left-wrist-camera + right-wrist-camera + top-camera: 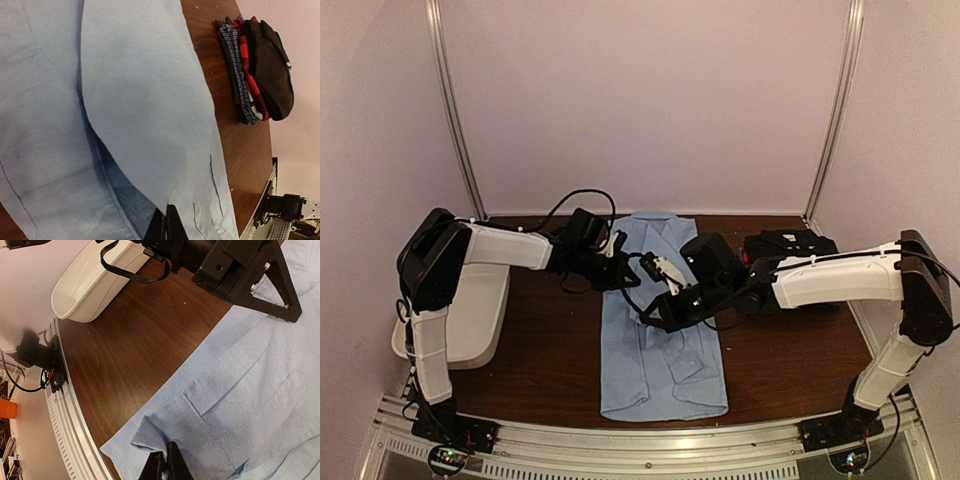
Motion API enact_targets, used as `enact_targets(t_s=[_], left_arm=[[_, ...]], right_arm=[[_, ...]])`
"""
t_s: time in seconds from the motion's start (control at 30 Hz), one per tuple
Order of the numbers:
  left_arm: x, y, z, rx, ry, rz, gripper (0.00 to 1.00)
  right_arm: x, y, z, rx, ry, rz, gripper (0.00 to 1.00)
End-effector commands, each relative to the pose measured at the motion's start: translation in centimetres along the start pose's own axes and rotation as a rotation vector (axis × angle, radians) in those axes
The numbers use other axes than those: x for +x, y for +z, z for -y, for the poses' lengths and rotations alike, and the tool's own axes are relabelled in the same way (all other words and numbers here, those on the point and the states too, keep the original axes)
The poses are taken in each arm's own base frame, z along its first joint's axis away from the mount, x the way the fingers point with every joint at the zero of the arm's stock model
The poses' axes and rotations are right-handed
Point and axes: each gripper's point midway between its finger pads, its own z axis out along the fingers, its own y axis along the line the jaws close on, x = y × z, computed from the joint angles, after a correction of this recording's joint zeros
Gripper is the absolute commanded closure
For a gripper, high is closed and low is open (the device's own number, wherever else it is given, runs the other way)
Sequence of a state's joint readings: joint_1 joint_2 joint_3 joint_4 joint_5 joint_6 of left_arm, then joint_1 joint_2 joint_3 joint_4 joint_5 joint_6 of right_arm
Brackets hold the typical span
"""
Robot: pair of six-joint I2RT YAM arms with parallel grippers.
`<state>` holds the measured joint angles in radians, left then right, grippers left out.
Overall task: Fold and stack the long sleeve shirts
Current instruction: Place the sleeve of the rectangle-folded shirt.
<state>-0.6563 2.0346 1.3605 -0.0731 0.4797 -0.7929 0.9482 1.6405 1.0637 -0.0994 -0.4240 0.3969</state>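
Shirts number five. One light blue shirt (660, 330), the biggest piece, lies lengthwise down the middle of the table with its collar toward the far wall and its sides folded inward. The other four sit folded in a single stack (257, 65) on the far right of the table: black on top, red check beneath it, blue check below that, a dark one at the bottom. Two arms reach in over the blue cloth from either side. The left gripper (166, 226) has its jaws pressed together on a lifted flap edge near the shirt's middle. The right gripper (163, 466) is starting to open on a raised fold of the same shirt, near the breast pocket (250, 410). One container is present, a white plastic tub (470, 310), standing at the left edge of the table well apart from the shirts; the left arm hides part of it from above. The table (550, 350) is dark brown wood, with a metal rail (650, 445) along its near edge that carries both arm bases. Plain pale walls close in the back and sides.
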Motion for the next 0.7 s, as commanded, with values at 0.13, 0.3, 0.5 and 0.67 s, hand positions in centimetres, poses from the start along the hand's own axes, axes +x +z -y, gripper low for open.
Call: enact_targets(t_s=[0.13,0.3,0.5,0.67], left_arm=[[0.6,0.9,-4.8,-0.155,0.002,0.013,1.0],[0.6,0.8,-5.0,-0.173,0.009,0.012,1.0],[0.3,-0.1,-4.7,-0.189,0.021,0.029,1.0],[0.2,-0.4,-4.7,-0.203,0.03,0.034,1.0]], right_arm=[[1.5,4.5,-0.6,-0.078,0.029,-0.087,0.91],[2.0,5.3,-0.9,-0.088,0.034,-0.118,0.91],[2.2,4.7,-2.1,-0.096,0.008,-0.156,0.9],[2.3,4.8,-3.3,-0.106,-0.013,-0.17,0.85]])
